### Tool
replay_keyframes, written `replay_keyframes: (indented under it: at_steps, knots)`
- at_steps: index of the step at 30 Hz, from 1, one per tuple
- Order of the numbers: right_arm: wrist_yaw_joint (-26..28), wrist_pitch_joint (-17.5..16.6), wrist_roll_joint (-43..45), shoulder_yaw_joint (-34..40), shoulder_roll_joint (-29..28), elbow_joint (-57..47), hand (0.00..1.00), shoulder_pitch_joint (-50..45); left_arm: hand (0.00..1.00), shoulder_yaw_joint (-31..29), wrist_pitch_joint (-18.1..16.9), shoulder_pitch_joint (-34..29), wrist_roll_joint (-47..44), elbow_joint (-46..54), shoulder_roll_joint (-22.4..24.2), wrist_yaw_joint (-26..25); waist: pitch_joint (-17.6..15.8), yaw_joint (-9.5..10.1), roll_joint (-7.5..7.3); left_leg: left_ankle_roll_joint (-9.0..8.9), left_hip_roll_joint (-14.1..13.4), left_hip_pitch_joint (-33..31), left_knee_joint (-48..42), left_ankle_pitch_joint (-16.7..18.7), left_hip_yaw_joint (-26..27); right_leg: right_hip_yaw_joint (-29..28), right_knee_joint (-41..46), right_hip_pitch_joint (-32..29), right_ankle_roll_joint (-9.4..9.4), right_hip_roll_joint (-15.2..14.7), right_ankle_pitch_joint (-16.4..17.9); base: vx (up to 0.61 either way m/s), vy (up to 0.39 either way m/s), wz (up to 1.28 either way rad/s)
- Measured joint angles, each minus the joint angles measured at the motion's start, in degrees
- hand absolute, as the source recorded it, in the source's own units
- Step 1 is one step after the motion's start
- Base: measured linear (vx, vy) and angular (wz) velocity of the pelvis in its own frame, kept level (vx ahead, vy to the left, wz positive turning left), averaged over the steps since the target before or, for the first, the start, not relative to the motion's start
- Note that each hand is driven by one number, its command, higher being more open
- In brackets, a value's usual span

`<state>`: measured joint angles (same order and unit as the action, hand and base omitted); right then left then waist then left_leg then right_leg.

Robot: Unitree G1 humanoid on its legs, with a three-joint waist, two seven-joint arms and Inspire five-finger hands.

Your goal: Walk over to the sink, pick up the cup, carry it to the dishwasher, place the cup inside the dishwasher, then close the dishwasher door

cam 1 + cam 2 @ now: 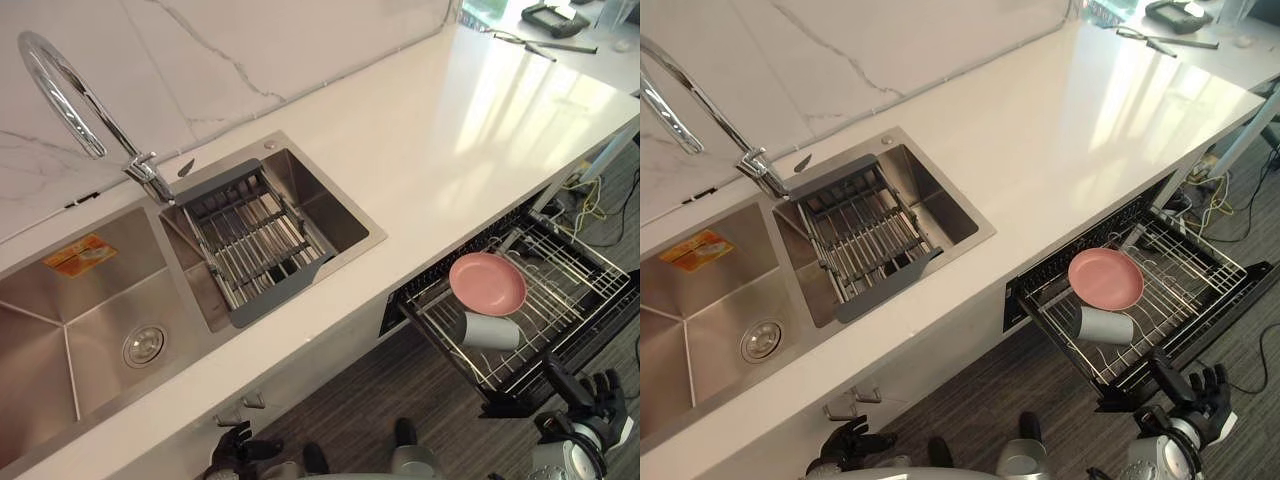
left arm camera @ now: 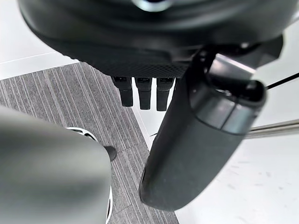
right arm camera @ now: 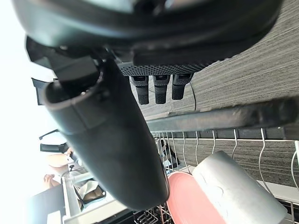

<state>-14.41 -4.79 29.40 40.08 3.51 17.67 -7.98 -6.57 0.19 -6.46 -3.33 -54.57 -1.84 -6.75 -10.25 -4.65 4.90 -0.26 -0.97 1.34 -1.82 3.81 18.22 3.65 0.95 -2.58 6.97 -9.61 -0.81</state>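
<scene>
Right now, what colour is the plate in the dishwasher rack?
Pink. The plate shows best in the left eye view, beside the grey cup.

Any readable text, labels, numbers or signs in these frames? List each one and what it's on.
Print on the orange sticker, stuck inside the larger sink basin: too small to read.
No markings visible on the cup or the pink plate in the dishwasher rack.
Nothing else legible.

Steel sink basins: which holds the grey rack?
The smaller steel basin, nearer the dishwasher, holds the grey wire rack; the larger basin has just a round drain.
</scene>
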Motion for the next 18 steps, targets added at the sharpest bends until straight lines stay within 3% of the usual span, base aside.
replay_keyframes:
  at_steps: [8,18]
  knots:
    - [0.23,-1.09,4.97,-1.44,4.72,2.31,0.90,3.14,0.90,2.50,-1.11,0.62,-0.03,0.49,-0.09,0.17,-2.38,0.14,1.65,0.02,0.17,-1.02,-0.08,-0.29,-1.03,0.83,0.06,-0.51,0.18,-0.10,0.22,0.02,-0.006,0.05]
    - [0.91,-3.34,11.34,-7.15,8.65,3.83,0.90,3.52,0.90,8.24,-4.96,0.60,0.60,0.89,-1.00,2.69,-3.38,-0.78,1.81,0.81,1.61,-2.54,0.22,-1.96,-5.72,4.61,0.31,-0.17,0.48,-1.41,0.17,-0.05,0.008,0.21]
